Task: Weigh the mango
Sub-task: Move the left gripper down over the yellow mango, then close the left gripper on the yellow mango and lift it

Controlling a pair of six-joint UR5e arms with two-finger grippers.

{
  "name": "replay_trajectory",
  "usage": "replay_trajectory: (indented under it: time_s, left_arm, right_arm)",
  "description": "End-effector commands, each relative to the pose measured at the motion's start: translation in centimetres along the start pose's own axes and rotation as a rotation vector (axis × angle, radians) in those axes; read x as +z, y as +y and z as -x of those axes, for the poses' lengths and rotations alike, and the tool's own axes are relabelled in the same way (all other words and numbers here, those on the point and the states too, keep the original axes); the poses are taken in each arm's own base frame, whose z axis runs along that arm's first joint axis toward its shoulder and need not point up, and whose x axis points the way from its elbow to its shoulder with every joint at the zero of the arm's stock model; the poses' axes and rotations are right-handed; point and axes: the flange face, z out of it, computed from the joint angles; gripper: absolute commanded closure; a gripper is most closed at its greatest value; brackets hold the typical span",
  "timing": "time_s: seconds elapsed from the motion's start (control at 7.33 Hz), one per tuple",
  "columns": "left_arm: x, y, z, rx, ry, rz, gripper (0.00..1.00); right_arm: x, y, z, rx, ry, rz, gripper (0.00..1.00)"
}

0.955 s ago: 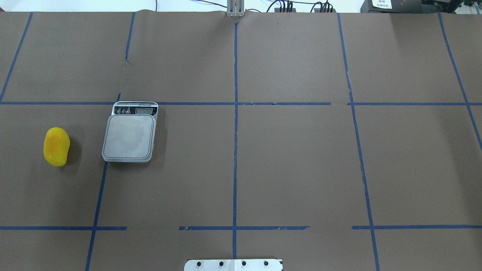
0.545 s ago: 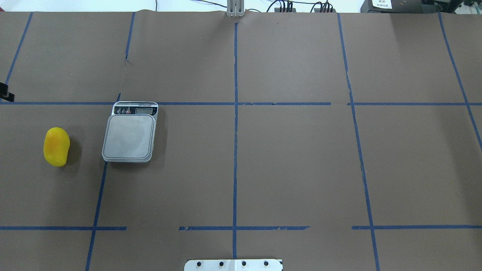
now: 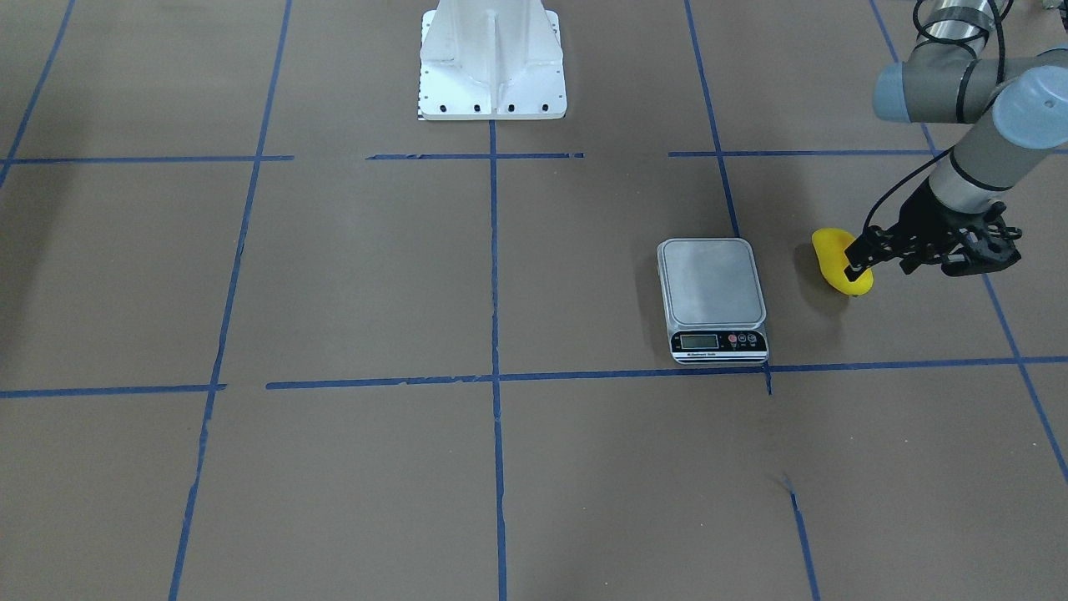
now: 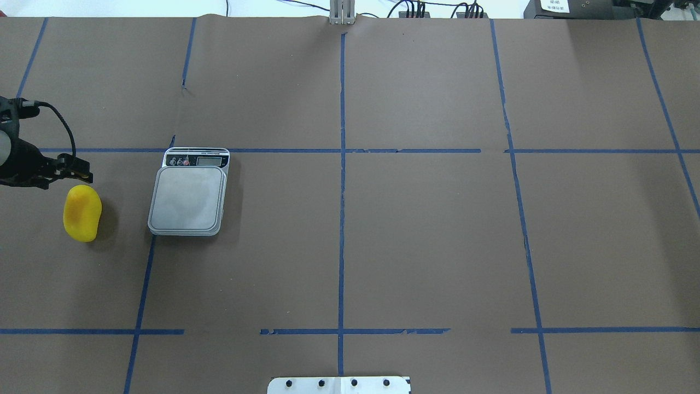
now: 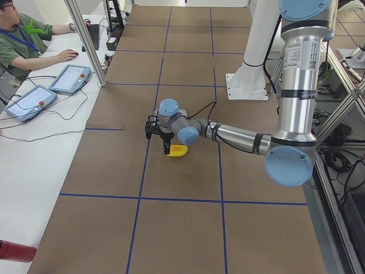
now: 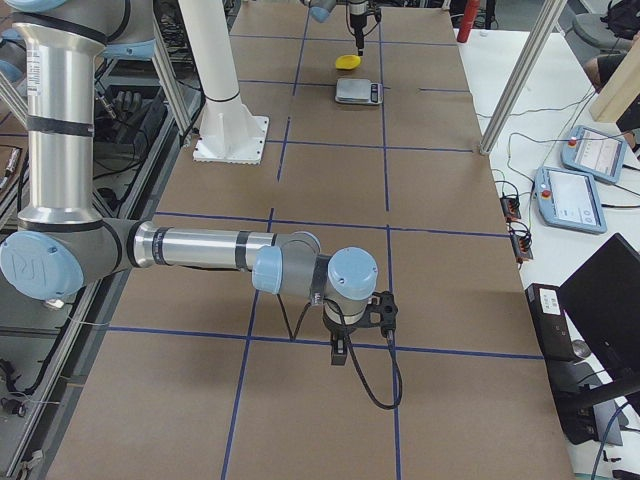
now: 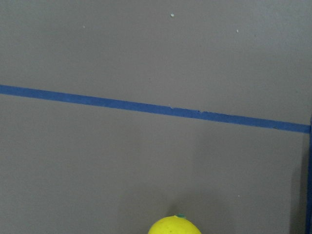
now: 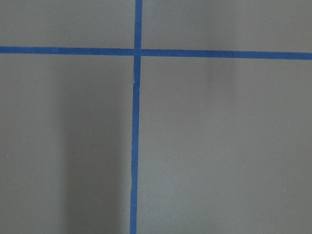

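Observation:
The yellow mango (image 4: 82, 213) lies on the brown table left of the scale (image 4: 188, 198), apart from it. It also shows in the front view (image 3: 833, 249), in the left side view (image 5: 178, 150), and its tip in the left wrist view (image 7: 174, 226). The silver scale (image 3: 711, 284) has nothing on its platform. My left gripper (image 4: 85, 176) hovers over the mango's far end (image 3: 858, 263), its fingers look apart, and it holds nothing. My right gripper (image 6: 338, 350) shows only in the right side view, well above the table and far from the scale. I cannot tell whether it is open.
The white robot base (image 3: 492, 67) stands at the table's near middle edge. Blue tape lines grid the brown paper. An operator (image 5: 23, 40) and control tablets (image 5: 68, 79) are beyond the far edge. A metal post (image 4: 342, 13) rises at the far middle.
My left arm has come into the overhead view from the left edge and moved right, until its gripper is just past the mango's far end. The mango and the scale have not moved.

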Motion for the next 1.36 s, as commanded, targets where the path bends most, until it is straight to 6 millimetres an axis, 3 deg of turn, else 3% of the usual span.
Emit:
replay_trajectory:
  time_s: [0.0,0.41,0.68,0.82,0.95,1.09,1.23]
  left_arm:
    - [2.4,1.6,-0.8,0.021,-0.024,0.027,0.00]
    - [4.1,3.7,-0.7,0.053,-0.041,0.072,0.00]
    - [4.5,3.9,-0.4,0.056,-0.046,0.079,0.00]
    - [4.2,4.0,-0.9,0.059,-0.037,0.080,0.47]
    - [4.1,4.3,-0.4,0.056,-0.040,0.087,0.88]
    - [2.4,4.7,0.1,0.075,-0.028,0.074,1.00]
    - [-0.5,6.8,0.8,0.129,-0.015,0.069,1.00]
  right_arm:
    - [0.0,0.0,0.0,0.000,0.000,0.000,0.00]
    - [0.0,0.0,0.0,0.000,0.000,0.000,0.00]
    - [0.0,0.0,0.0,0.000,0.000,0.000,0.00]
    - [0.0,0.0,0.0,0.000,0.000,0.000,0.00]
    - [0.0,0.0,0.0,0.000,0.000,0.000,0.00]
    - [0.0,0.0,0.0,0.000,0.000,0.000,0.00]
    - [0.0,0.0,0.0,0.000,0.000,0.000,0.00]
